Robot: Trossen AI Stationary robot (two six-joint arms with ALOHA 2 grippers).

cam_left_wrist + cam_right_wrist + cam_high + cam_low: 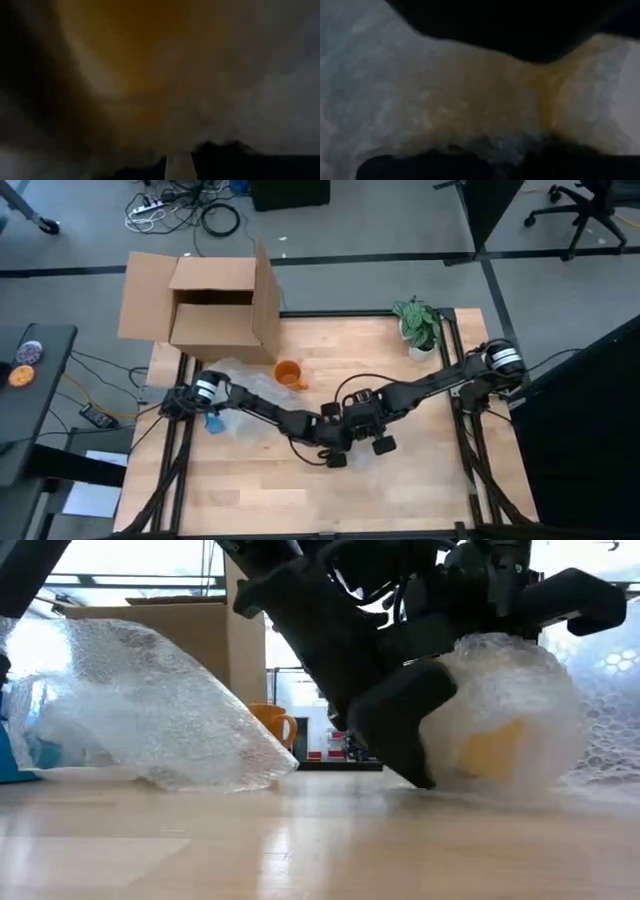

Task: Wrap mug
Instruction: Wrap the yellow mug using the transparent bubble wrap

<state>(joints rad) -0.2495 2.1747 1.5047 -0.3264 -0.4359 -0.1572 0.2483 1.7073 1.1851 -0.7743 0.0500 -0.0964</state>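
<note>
Grippers first: left gripper (pixel 335 448) and right gripper (pixel 372 432) sit together at mid-table, both down on the bubble-wrapped bundle (pixel 505 720). We can't tell from any view whether either is clenched or released; the dark fingers in the low view only show as pressed against the wrap.

Mug being wrapped (pixel 490 752) shows as a yellow-orange patch through the bubble wrap, resting on the table (pixel 300 840) between the two arms. Both wrist views are filled with that same orange glow behind wrap, so both cameras are hard up against it.

Our read: the two arms bracket the bundle from opposite sides so the wrap stays closed around the mug and the bundle can't roll. Wrap looks mostly round it; sealing or tucking probably remains.

Also on the table: a second orange mug (pixel 288 373), unwrapped, near the open cardboard box (pixel 215 305); loose bubble wrap (pixel 150 710) beside the left arm's base; a potted plant (pixel 418 328) at the far corner, well apart.
</note>
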